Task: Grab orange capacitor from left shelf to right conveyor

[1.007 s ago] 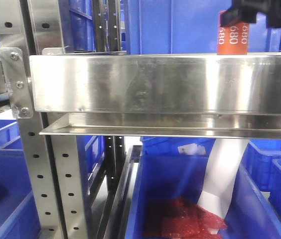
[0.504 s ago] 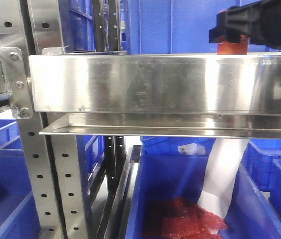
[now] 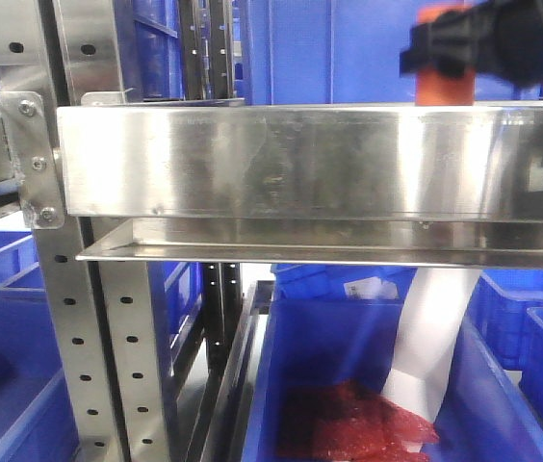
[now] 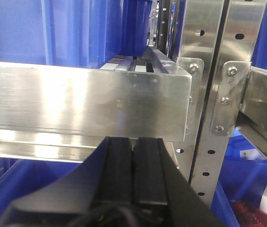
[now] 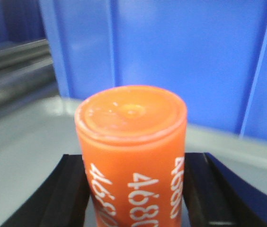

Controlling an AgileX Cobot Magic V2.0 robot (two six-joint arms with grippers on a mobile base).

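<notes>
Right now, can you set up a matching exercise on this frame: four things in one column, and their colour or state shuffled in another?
Things:
1. capacitor
2. left gripper
3. shelf
4. bin

States:
a. shiny steel
b. shut, empty
c. orange, clamped by the right gripper
d. blue, red material inside

Pairs: 1-c, 2-b, 3-a, 4-d

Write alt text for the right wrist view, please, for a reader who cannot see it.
An upright orange capacitor, printed 4680 in white, is held between the right gripper's black fingers. Behind it are the grey shelf and a blue wall.
</notes>
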